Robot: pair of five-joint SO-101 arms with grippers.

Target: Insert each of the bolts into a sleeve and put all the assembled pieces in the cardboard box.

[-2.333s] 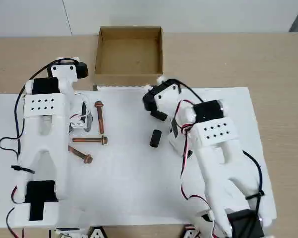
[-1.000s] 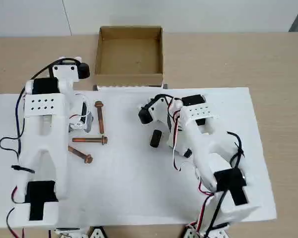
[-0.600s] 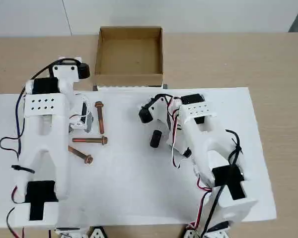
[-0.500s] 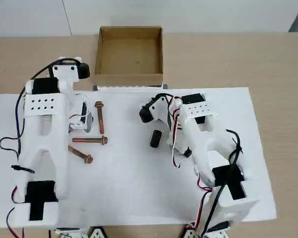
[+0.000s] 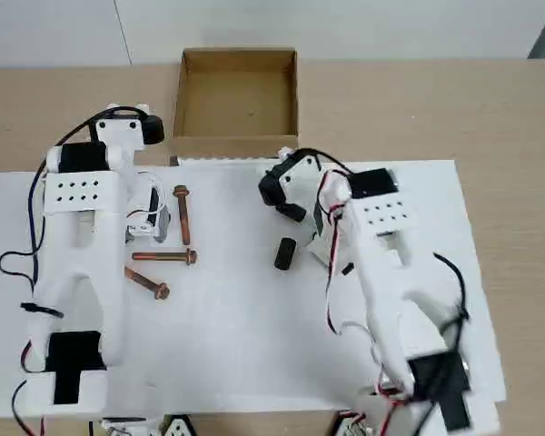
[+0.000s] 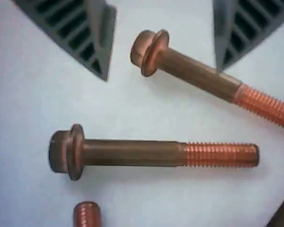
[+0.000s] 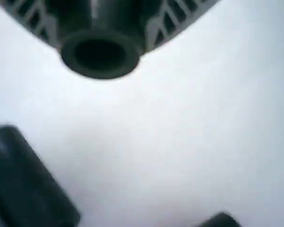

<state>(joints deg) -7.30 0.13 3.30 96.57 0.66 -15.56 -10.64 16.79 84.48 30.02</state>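
Am pinching black sleeve (image 7: 98,56) w/ my R hand (image 7: 99,16) above white sheet (image 7: 203,118); L hand (image 6: 161,71) hanging spread over copper bolts (image 6: 132,152).

Bolts: 4, copper. Bolt (image 5: 182,214), bolt (image 5: 164,257), bolt (image 5: 147,283), bolt, all loose on white sheet (image 5: 227,345).
Sleeves: 2 sure, black. Sleeve (image 5: 284,252) lying on sheet, sleeve (image 7: 99,54) gripped in right claw (image 7: 104,21).
Dark piece (image 7: 221,220) at edge of right wrist view: kind unclear, not counted.
Cardboard box (image 5: 236,143): 1.
White sheet: 1.
Arms: 2. Left arm (image 5: 77,236), right arm (image 5: 391,263).
Claws: 2, incl. left claw (image 6: 162,71).
Surface (image 5: 436,109): 1.
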